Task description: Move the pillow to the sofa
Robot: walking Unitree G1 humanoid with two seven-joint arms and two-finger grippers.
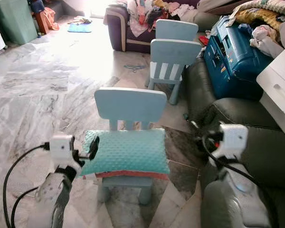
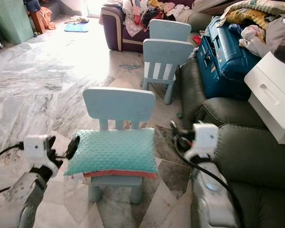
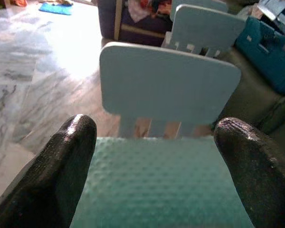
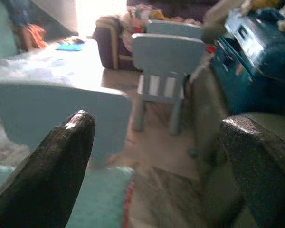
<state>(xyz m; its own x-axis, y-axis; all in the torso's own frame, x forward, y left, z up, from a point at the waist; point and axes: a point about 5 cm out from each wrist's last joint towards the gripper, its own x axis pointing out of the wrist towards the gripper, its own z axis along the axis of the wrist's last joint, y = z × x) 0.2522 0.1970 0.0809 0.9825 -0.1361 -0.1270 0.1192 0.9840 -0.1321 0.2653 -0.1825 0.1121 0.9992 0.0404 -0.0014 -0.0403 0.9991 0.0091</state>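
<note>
A teal dotted pillow [image 1: 126, 152] with a red underside lies flat on the seat of a small light-blue chair [image 1: 130, 104]. My left gripper [image 1: 92, 148] is at the pillow's left edge. In the left wrist view it [image 3: 154, 161] stands open, its fingers spread to either side of the pillow [image 3: 156, 185]. My right gripper [image 1: 198, 137] hovers open just right of the chair, beside the dark green sofa [image 1: 261, 156]. The pillow's corner [image 4: 99, 199] lies to the left of its fingers [image 4: 61, 161].
Two more light-blue chairs [image 1: 173, 61] stand behind. A blue case [image 1: 232, 57] and a white drawer unit [image 1: 280, 90] rest on the green sofa. A purple sofa [image 1: 118, 28] piled with clothes is at the back. Open marble floor [image 1: 38, 85] lies to the left.
</note>
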